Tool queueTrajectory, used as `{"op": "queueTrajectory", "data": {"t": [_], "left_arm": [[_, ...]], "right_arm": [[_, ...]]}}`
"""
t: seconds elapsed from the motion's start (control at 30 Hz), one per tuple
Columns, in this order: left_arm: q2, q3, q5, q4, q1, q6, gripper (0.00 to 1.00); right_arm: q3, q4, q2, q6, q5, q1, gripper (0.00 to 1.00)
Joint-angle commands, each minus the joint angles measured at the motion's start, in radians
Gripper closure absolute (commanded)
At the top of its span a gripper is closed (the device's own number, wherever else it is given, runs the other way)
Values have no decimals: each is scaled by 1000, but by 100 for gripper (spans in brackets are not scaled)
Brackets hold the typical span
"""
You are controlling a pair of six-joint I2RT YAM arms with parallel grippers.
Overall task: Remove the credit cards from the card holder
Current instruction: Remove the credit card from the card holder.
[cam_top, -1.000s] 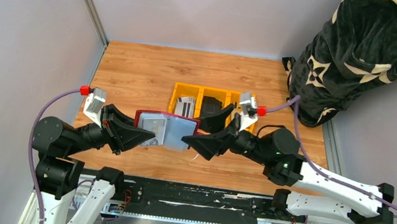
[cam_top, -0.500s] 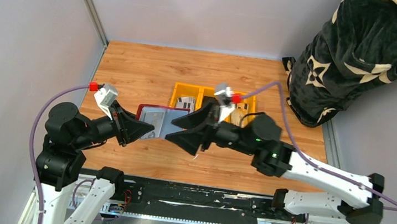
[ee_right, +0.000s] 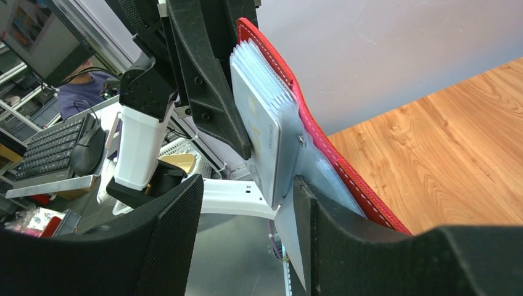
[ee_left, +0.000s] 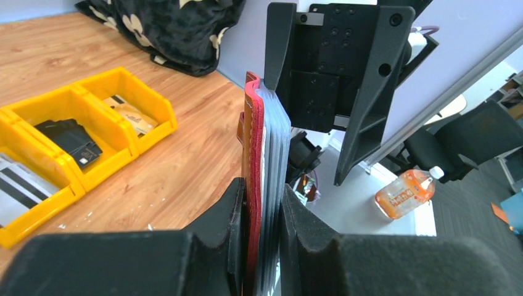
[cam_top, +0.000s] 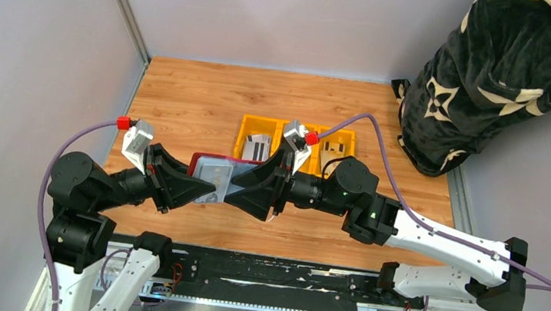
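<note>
The dark red card holder (cam_top: 211, 169) hangs on edge above the table's front, with my left gripper (cam_top: 203, 188) shut on its cover and sleeves (ee_left: 277, 154). In the left wrist view the red cover (ee_left: 251, 148) is clamped between my left gripper (ee_left: 264, 240) jaws. My right gripper (ee_right: 247, 203) stands open across the holder's far edge. One of its fingers (ee_right: 336, 234) sits between the sleeve stack (ee_right: 265, 123) and the cover (ee_right: 327, 148). A pale grey credit card (ee_right: 254, 132) shows in the outermost sleeve. A striped card (cam_top: 257, 150) and a tan card (cam_top: 337, 148) lie in the bin.
A yellow three-part bin (cam_top: 249, 126) stands just behind the holder, with a black folded item (ee_left: 69, 139) in its middle part. A black patterned blanket bundle (cam_top: 505, 71) fills the back right corner. The table's front edge lies just below both grippers.
My right gripper has swung left onto the holder's free edge and its jaws have narrowed a little. The left arm rose briefly and came back, still gripping the holder.
</note>
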Motion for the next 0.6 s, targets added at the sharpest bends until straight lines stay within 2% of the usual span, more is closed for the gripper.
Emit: {"op": "queueTrajectory", "data": {"t": [0.0, 0.1, 0.23, 0.4, 0.57], "left_arm": [[-20, -6, 75, 92, 1, -72, 100], [-31, -10, 86, 113, 1, -96, 100], [-54, -23, 121, 165, 0, -128, 100], [-76, -47, 122, 168, 0, -115, 99], [-87, -52, 112, 131, 1, -62, 94]], "right_arm": [[-1, 25, 14, 13, 12, 4, 42], [21, 27, 37, 16, 12, 4, 45], [36, 25, 51, 38, 55, 2, 54], [58, 63, 83, 82, 84, 3, 59], [75, 76, 123, 105, 94, 4, 64]]}}
